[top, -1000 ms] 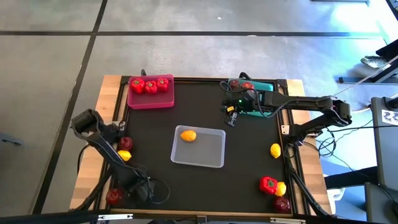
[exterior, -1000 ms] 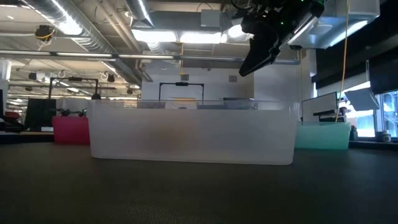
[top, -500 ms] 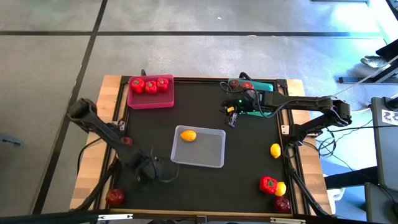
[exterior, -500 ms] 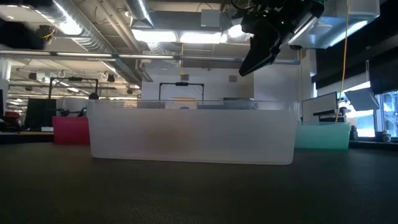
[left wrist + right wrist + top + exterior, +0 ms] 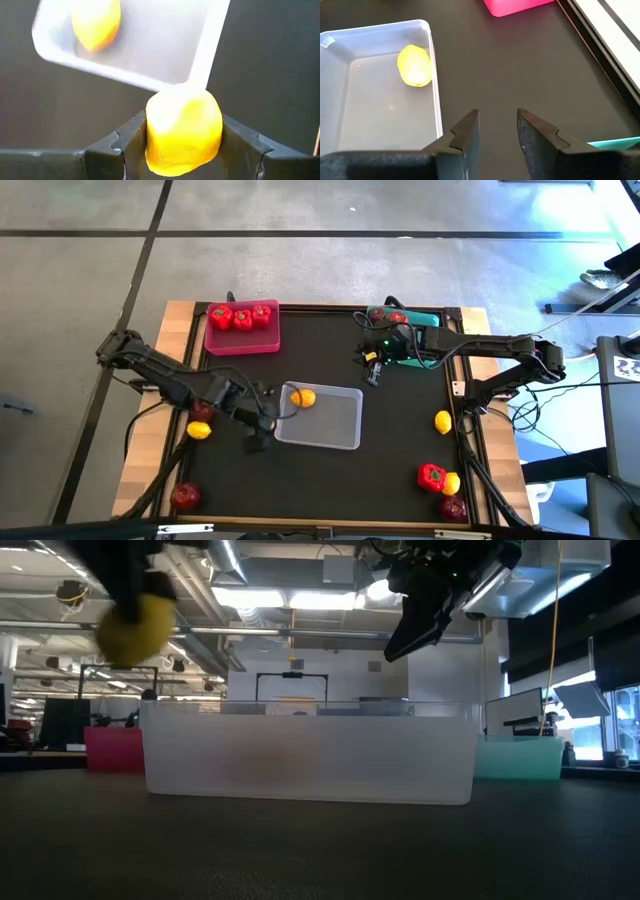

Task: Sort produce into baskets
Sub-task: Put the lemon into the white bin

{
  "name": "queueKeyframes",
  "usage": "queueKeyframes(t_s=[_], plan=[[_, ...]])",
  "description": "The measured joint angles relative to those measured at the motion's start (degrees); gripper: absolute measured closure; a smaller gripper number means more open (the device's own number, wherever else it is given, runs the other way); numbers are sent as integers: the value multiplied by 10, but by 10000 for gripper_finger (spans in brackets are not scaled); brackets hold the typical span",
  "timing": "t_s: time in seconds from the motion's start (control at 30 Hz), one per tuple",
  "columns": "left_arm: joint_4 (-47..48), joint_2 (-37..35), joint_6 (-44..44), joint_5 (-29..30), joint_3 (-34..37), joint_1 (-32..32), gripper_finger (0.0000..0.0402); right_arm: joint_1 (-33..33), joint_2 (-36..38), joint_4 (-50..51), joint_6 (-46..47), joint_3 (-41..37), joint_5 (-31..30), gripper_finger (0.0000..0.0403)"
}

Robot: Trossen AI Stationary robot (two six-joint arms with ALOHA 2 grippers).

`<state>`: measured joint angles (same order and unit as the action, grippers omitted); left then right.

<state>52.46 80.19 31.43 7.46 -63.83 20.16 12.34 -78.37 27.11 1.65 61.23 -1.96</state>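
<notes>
Over the last second the left pincer [image 5: 184, 145] has swung from the worktop's [image 5: 400, 460] 7 o'clock corner to the grey-white basket's [image 5: 345, 442] 9 o'clock rim, gripping a lemon [image 5: 183, 131] between its fingers. A second lemon [image 5: 302, 397] already lies at the basket's 10 o'clock corner, so release over it likely comes next. The right pincer [image 5: 497, 131] hangs part-open and empty at 1 o'clock by the teal basket [image 5: 428, 319]; its opening has not changed.

left gripper [image 5: 262, 412]: I've swung it from the table's front-left to the grey-white tray's [image 5: 345, 442] left edge
lemon [image 5: 183, 131]: now carried there, clamped
</notes>
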Motion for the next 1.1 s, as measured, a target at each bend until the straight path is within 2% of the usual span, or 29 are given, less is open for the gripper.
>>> queueKeyframes(t_s=[0.23,0.37,0.77,1.1], plan=[[-138,11,-164,79,5,-36,200,0,0,0,0,0,0,271],[-189,33,-222,85,5,-54,200,0,0,0,0,0,0,271],[-201,143,-225,82,6,-69,199,0,0,-1,0,0,0,271],[-173,150,-198,72,6,-93,191,0,0,-1,0,0,0,271]])
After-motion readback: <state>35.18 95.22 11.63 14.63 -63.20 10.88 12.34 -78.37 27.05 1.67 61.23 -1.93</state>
